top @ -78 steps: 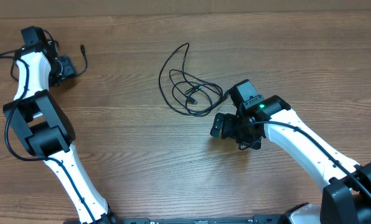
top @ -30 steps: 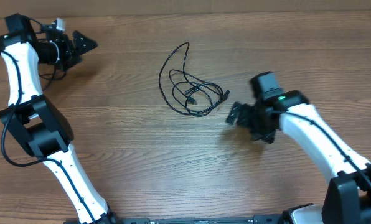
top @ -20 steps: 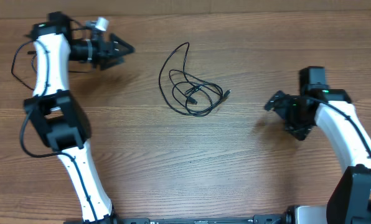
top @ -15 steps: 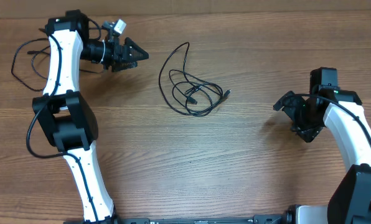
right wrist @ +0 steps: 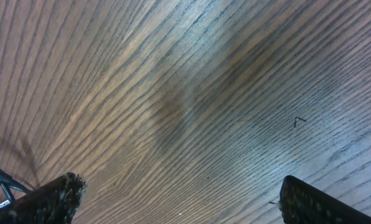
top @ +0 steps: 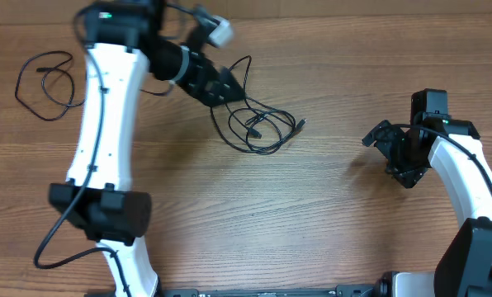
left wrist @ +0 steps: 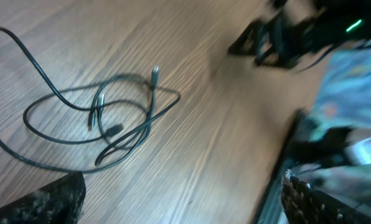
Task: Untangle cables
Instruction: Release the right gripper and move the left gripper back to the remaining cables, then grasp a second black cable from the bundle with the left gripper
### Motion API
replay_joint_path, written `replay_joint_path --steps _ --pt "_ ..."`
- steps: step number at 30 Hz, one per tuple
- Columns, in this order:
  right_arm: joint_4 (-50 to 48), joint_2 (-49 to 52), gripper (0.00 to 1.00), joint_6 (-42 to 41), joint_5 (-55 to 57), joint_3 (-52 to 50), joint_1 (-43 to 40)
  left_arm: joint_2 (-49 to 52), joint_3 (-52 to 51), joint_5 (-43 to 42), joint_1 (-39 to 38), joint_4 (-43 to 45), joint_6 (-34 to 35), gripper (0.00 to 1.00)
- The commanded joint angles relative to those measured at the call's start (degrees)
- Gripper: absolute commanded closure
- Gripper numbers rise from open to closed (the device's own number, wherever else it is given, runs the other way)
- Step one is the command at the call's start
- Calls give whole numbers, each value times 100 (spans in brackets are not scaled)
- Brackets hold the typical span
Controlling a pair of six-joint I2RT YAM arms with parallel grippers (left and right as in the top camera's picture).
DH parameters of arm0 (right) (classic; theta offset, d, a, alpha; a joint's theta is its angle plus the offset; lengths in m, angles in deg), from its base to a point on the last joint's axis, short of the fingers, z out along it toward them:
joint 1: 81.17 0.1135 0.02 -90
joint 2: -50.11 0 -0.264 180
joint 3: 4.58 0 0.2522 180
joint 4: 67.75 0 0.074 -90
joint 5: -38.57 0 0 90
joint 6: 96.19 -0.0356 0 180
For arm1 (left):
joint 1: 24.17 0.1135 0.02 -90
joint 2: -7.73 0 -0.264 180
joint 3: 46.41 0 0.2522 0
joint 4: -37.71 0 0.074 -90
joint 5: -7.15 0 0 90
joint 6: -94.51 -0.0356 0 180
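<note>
The tangled cable point(top: 255, 125) lies on the counter point(top: 312, 231) just right of the left end effector point(top: 219, 86), which is spread wide and empty — best to come down on one outer loop, not the knotted middle, and pinch a single strand.
</note>
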Motion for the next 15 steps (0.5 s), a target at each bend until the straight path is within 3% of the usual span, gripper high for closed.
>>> replay_joint_path --steps 1,8,15 --pt "-15 22 0 20 81 -33 -33 238 -258 1676 -476 254 254 1" --pt "-15 22 0 20 81 -33 -33 612 -584 2723 -1003 1071 317 0" --pt "-15 22 0 20 81 -33 -33 905 -588 2308 -1084 1147 417 1"
